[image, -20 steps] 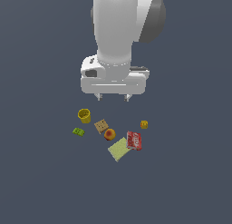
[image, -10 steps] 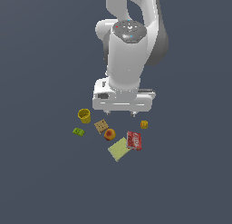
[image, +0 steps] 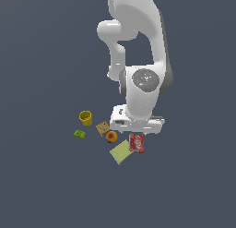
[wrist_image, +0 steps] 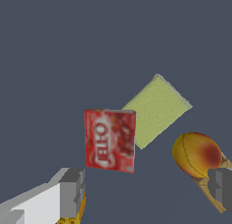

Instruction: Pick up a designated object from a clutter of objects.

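The red box (wrist_image: 110,140) with white lettering lies flat on the floor, its edge touching the yellow-green pad (wrist_image: 156,109). My gripper (wrist_image: 147,191) is open and empty, low over the clutter; the box lies just beyond the gap between the fingers (wrist_image: 71,193). In the exterior view the hand (image: 137,130) hangs just above and behind the red box (image: 136,143). The orange-red fruit (wrist_image: 197,154) sits near the other finger, against the edge of the tan square (wrist_image: 213,193). A bit of the yellow die (wrist_image: 70,217) shows under one finger.
In the exterior view the pad (image: 120,152), fruit (image: 111,137), tan square (image: 103,128), yellow cup (image: 85,117) and green block (image: 79,134) lie to the exterior view's left of the box. The die is hidden behind the hand there.
The arm has come down and shifted toward the exterior view's right, so the hand now sits low over the red box and covers the yellow die.
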{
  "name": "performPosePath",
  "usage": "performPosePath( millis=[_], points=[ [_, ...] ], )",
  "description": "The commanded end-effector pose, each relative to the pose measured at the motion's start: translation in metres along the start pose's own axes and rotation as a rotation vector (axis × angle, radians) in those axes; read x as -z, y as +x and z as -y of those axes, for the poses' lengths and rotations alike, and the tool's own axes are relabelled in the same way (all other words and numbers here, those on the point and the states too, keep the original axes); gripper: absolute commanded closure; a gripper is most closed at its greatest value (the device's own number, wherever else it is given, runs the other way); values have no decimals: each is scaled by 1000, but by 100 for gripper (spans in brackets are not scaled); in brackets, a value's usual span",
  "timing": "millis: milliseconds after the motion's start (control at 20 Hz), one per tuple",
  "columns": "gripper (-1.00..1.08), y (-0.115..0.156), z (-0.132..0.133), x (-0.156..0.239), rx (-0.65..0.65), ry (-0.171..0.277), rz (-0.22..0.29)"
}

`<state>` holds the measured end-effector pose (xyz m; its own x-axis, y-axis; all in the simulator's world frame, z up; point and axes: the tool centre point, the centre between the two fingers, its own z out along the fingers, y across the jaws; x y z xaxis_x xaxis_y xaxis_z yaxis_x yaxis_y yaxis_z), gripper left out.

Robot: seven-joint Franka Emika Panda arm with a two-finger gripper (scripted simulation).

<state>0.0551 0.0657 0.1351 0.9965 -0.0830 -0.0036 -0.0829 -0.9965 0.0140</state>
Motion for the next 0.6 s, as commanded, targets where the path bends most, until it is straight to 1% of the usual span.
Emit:
performPosePath(
  millis=[0,300,550],
  points=[
    [-92,1,10,-19,-14,5,-3],
    [-92,0,24,-49,-33,12,-3],
    [-92,0,27,-57,-38,14,-3]
  ],
)
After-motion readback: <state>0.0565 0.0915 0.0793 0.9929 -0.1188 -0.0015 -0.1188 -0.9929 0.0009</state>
